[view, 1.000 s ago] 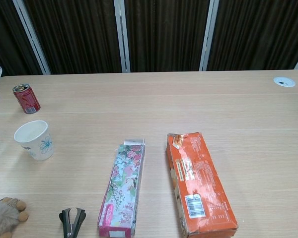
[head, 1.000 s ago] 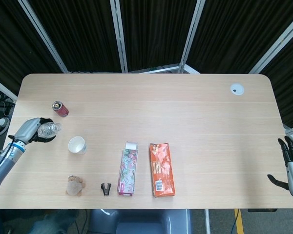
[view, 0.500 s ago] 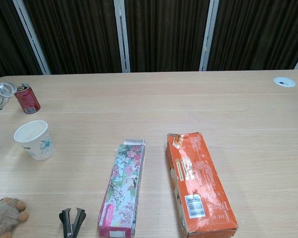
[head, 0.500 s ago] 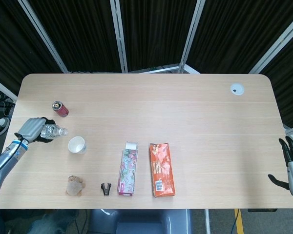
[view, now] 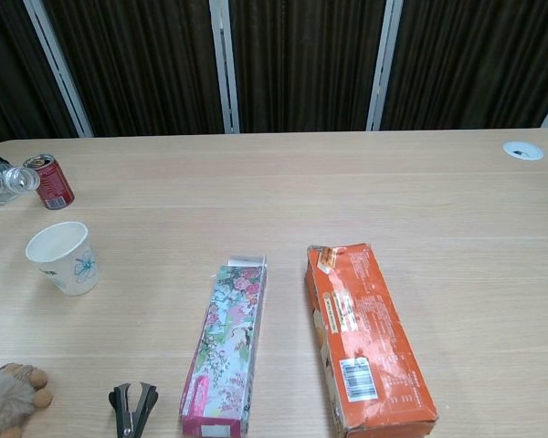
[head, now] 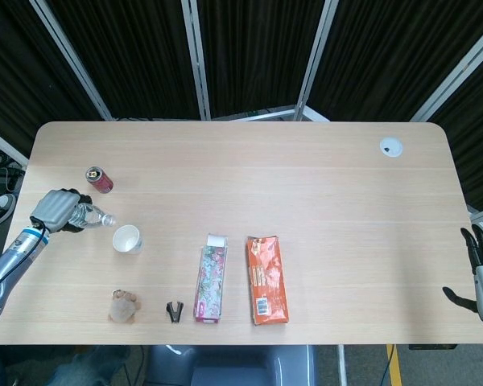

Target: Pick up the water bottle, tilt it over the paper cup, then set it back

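My left hand (head: 53,211) grips a clear water bottle (head: 91,215) at the table's left side and holds it tilted nearly flat. The bottle's neck points right toward the white paper cup (head: 127,239), ending a little up and left of the cup's rim. In the chest view only the bottle's neck end (view: 5,182) shows at the left edge, above the paper cup (view: 63,257). My right hand (head: 480,269) hangs off the table's right edge, fingers apart and holding nothing.
A red can (head: 98,179) stands just behind the bottle. A furry toy (head: 122,306), a black stapler (head: 175,310), a floral carton (head: 210,283) and an orange packet (head: 266,278) lie along the front of the table (head: 306,177). A white disc (head: 390,146) sits far right.
The left hand has tipped the bottle from slanted to nearly level and carried its neck rightward toward the cup. The right hand has stayed still.
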Robot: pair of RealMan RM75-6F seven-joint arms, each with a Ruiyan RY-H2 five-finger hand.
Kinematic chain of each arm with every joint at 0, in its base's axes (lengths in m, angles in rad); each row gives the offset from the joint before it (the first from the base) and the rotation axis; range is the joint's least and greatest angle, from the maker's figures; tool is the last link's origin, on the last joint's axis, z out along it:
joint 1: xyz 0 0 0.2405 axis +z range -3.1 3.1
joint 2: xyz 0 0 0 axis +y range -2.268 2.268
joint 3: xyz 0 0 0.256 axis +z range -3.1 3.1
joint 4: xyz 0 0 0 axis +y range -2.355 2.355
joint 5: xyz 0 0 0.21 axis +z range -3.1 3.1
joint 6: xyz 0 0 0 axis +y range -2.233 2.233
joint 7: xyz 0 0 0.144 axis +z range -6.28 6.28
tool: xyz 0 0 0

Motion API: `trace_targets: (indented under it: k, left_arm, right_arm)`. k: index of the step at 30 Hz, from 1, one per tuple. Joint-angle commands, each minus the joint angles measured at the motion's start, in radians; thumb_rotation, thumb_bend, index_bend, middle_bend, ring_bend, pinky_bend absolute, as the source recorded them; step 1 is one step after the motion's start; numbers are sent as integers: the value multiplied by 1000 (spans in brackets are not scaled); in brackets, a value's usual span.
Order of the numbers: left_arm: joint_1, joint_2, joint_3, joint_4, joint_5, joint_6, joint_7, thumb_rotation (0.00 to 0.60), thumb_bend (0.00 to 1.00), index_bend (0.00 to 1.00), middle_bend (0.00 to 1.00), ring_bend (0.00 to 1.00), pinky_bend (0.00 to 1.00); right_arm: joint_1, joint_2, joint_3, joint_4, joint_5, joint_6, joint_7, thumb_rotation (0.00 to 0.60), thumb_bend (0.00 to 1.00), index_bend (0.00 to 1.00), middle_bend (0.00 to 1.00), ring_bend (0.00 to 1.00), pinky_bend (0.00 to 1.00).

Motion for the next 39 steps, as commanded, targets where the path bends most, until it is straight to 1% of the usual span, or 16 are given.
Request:
trace_targets:
  k: [1, 5, 11, 24, 31, 39]
  left_arm:
    - [0, -11, 2, 9, 2, 11, 44, 600, 353, 560, 499, 332, 368]
    - [6, -22, 6, 22, 9, 31, 82, 600, 352, 555, 497, 332, 368]
    - [5, -32, 8, 39, 8, 32, 112, 600, 354, 554, 498, 332, 367]
    - [5, -43, 10, 60, 7, 39, 148, 600, 354, 552, 497, 332, 367]
    - [8, -41, 11, 63, 7, 46, 140, 600, 354, 553, 497, 332, 366]
    - [11, -47, 22, 85, 20, 62, 89, 600, 341, 553, 496, 332, 366]
  right_arm:
    - [-1, 0, 1, -1, 1, 2, -1, 600, 0, 0, 0, 0, 0]
    - [-1, 0, 1, 1, 5, 0, -2, 600, 0, 0, 0, 0, 0]
    - [0, -3, 1, 2, 6, -3, -8, 600, 0, 0, 0, 0, 0]
    - [0, -4, 2, 3, 8, -3, -11, 600, 0, 0, 0, 0, 0]
    - [0, -5, 2, 4, 10, -4, -13, 600, 0, 0, 0, 0, 0]
    - [0, -6, 3, 5, 15, -6, -17, 600, 0, 0, 0, 0, 0]
